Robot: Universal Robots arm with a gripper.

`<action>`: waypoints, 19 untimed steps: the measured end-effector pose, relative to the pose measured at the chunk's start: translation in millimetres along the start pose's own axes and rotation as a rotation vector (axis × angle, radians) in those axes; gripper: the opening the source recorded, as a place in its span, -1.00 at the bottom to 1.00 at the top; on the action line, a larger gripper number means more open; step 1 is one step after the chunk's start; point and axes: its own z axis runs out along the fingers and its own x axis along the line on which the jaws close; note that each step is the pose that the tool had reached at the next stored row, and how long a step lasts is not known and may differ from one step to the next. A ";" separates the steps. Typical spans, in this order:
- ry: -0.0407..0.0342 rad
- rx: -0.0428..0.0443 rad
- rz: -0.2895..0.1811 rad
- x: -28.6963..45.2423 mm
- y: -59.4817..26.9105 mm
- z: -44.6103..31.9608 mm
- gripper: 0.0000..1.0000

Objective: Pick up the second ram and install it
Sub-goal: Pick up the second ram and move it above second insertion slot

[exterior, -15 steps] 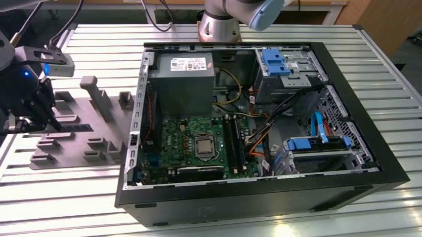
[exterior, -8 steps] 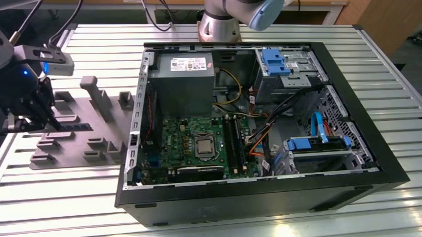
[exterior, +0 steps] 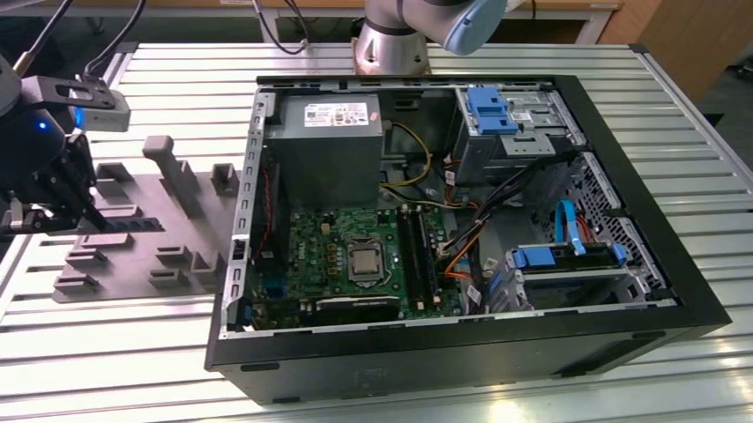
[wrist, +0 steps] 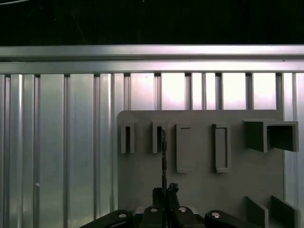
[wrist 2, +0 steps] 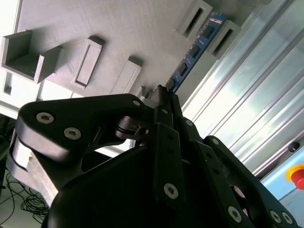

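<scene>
Second wrist view: the second ram (wrist 2: 194,52), a blue stick with black chips. It is held in the air above the grey holder plate (wrist 2: 118,28), its far end clear of two raised blocks close to one edge of the plate, where the slatted metal table (wrist 2: 247,109) begins.

Gripper (wrist 2: 164,95): black fingers drawn together on the stick's near end, by all appearance clamped on it. The first wrist view shows the stick edge-on, running straight out from the fingertips above the plate.

Exterior view: the gripper is over the plate's edge farthest from the open computer case (exterior: 659,291). The case stands just beside the plate on the table and holds the green motherboard (exterior: 317,256) with its long black memory slots (exterior: 412,256). Orange and yellow cables (exterior: 453,251) lie close to the slots.

Risks, as a judgement:
- The hold looks to be at one end only, so the stick could pivot or slip in the fingers.
- A low move could catch the far end on the blocks.
- A tilted stick would meet a slot crooked and could jam or be damaged.
- The cables could foul the approach.
</scene>
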 end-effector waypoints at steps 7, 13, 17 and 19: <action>0.0000 0.0000 0.000 -0.2 0.0 -2.6 -0.72; 0.0000 0.0001 0.000 -0.3 0.0 -4.7 -0.72; 0.0001 0.0000 0.000 -0.4 0.1 -5.7 -0.72; 0.0001 0.0000 0.000 -0.5 0.0 -6.3 -0.72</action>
